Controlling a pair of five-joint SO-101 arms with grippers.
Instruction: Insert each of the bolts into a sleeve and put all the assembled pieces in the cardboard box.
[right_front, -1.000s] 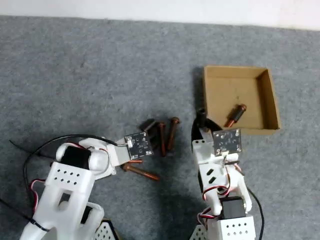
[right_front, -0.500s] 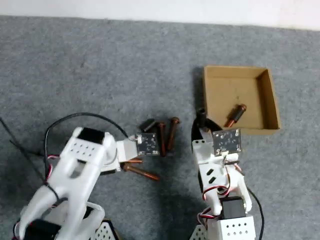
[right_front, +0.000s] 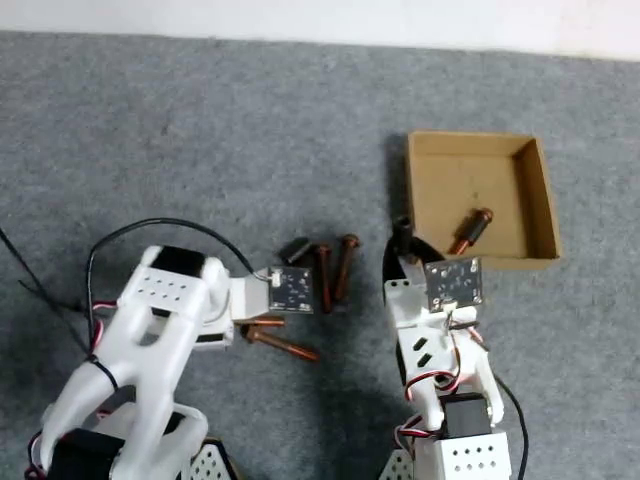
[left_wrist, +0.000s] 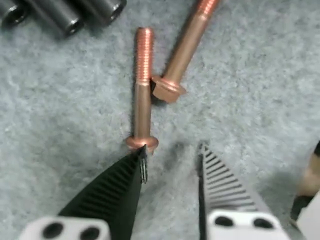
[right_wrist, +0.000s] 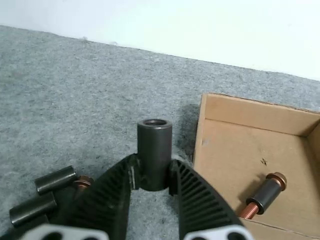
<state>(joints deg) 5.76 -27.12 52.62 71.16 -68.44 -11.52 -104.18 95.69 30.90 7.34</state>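
Two grippers, two jobs. My right gripper (right_wrist: 151, 172) is closed on a dark sleeve (right_wrist: 154, 145) and holds it upright with the open bore facing up, just beside the outer wall of the cardboard box (right_wrist: 260, 116). My left gripper (left_wrist: 172, 152) hangs low over the grey mat (left_wrist: 260, 90) with its fingers parted and nothing between them. The tip of one finger (left_wrist: 125, 180) sits right at the flanged head of a copper bolt (left_wrist: 142, 95) that lies flat, so the gap is beside that bolt, not around it. A second bolt (left_wrist: 182, 50) lies at a slant next to it, its head touching or nearly touching the first one's shank. Farther out, three loose sleeves (left_wrist: 65, 15) lie side by side. One assembled piece (right_wrist: 262, 195), a bolt already in its sleeve, rests inside the box.

I judge that I am at the pick-up of the next bolt, with the right side waiting as the holder. The task looks early, with one piece boxed and several bolts and sleeves still loose. Next I would need to shift the left gripper sideways until the shank is centred in the gap, then close without dragging the neighbouring bolt along. After that, the threaded end has to line up squarely with the held sleeve's bore
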